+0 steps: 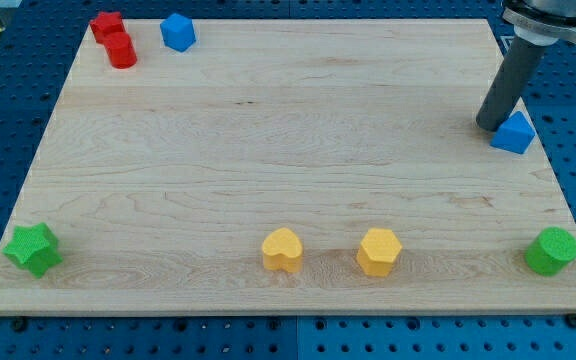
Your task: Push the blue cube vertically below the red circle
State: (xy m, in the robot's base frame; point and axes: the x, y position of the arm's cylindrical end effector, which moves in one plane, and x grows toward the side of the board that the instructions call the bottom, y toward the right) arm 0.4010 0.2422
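Note:
A blue triangle [514, 133] sits near the view's right edge of the wooden board [268, 150]. My tip [489, 126] rests on the board right against the triangle's left side. A red cylinder, the red circle [121, 50], stands at the view's top left, touching a red star-like block [106, 25] just above it. A second blue block [178, 31], the blue cube, sits to the right of the red pair.
A green star [33, 249] is at the bottom left and a green cylinder at the bottom right. A yellow heart [282, 250] and a yellow hexagon [379, 250] sit near the bottom middle. The board's right edge is close to the blue triangle.

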